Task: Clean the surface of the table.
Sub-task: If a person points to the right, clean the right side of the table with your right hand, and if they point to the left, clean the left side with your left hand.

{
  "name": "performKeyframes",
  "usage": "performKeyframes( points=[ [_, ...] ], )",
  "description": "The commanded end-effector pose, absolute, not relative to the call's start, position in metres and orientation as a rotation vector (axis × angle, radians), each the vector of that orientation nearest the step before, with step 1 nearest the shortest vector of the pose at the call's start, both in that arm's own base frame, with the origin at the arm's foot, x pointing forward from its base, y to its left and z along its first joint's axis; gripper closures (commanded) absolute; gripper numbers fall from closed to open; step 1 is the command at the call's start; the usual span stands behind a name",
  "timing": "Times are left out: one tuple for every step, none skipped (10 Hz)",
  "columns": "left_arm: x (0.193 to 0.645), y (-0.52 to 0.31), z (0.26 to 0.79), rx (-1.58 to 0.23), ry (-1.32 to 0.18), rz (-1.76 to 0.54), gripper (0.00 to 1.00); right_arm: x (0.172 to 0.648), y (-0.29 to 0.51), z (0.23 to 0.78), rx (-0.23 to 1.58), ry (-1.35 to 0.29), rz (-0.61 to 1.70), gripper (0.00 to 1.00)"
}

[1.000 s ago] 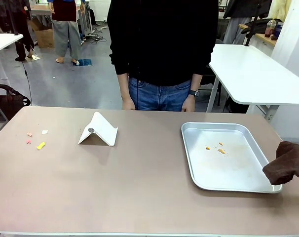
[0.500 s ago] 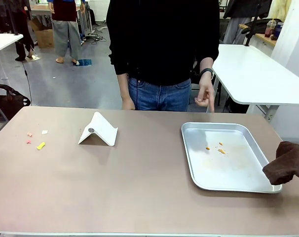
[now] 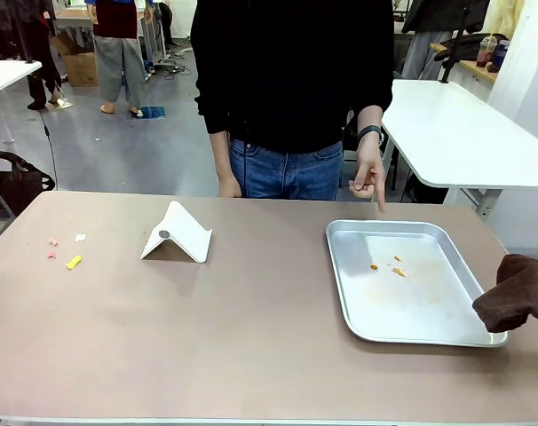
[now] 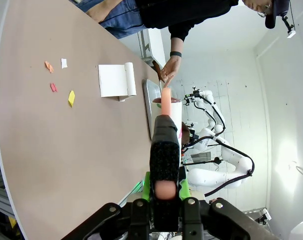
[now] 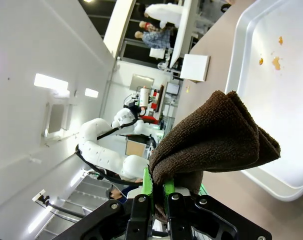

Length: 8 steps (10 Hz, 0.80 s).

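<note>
The large rect. table (image 3: 251, 355), matte brownish-taupe top w/ thin pale edge, spanned the front view from the near edge to the person at the far side. Small pink, white and yellow scraps (image 3: 67, 251) lay near its left end.

Right gripper (image 5: 159, 194): closed on a folded dark-brown terry cloth (image 5: 216, 135) at the table's right end, near the near right corner of the shiny silver rect. metal tray (image 3: 340, 284). Contact w/ the top: none. Left gripper (image 4: 165, 186): clamped on a long black foam-sleeved tool w/ salmon-pink core (image 4: 164, 145), aimed along the table top.

Likely faults:
- A wipe toward the left edge would prob. push the scraps onto the floor.
- Cloth catching the tray rim could shift the tray or tip its orange crumbs (image 3: 398, 270) onto the top.
- The person's hand (image 3: 367, 180), finger pointing down by the tray's far rim, sat in the reach path; contact risk.

Obstructions: the tray and a white folded card stand (image 3: 178, 234) lay between cloth and scraps, which were well apart.
</note>
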<state>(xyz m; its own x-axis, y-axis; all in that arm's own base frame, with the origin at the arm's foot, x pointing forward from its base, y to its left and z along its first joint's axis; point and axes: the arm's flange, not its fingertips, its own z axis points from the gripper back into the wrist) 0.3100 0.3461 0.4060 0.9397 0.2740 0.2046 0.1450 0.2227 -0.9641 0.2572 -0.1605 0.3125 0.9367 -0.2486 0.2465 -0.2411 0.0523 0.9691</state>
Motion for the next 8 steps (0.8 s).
performKeyframes(
  points=[
    [0.306, 0.344, 0.410, -1.351, -0.372, 0.083, 0.78, 0.257, -0.160, 0.321, 1.530, -0.383, -0.014, 0.90],
    [0.306, 0.344, 0.410, -1.351, -0.372, 0.083, 0.78, 0.257, -0.160, 0.321, 1.530, -0.383, -0.014, 0.90],
    [0.306, 0.344, 0.410, -1.351, -0.372, 0.083, 0.78, 0.257, -0.160, 0.321, 1.530, -0.383, -0.014, 0.90],
    [0.306, 0.344, 0.410, -1.351, -0.372, 0.083, 0.78, 0.257, -0.160, 0.321, 1.530, -0.383, -0.014, 0.90],
    [0.306, 0.344, 0.410, -1.351, -0.372, 0.083, 0.78, 0.257, -0.160, 0.321, 1.530, -0.383, -0.014, 0.90],
    [0.306, 0.344, 0.410, -1.351, -0.372, 0.083, 0.78, 0.257, -0.161, 0.313, 1.531, -0.396, -0.006, 0.90],
    [0.306, 0.344, 0.410, -1.351, -0.372, 0.083, 0.78, 0.265, -0.156, 0.327, 1.461, -0.371, -0.016, 0.90],
    [0.306, 0.344, 0.410, -1.351, -0.372, 0.083, 0.78, 0.274, -0.153, 0.348, 1.365, -0.320, -0.013, 0.90]
  ],
)
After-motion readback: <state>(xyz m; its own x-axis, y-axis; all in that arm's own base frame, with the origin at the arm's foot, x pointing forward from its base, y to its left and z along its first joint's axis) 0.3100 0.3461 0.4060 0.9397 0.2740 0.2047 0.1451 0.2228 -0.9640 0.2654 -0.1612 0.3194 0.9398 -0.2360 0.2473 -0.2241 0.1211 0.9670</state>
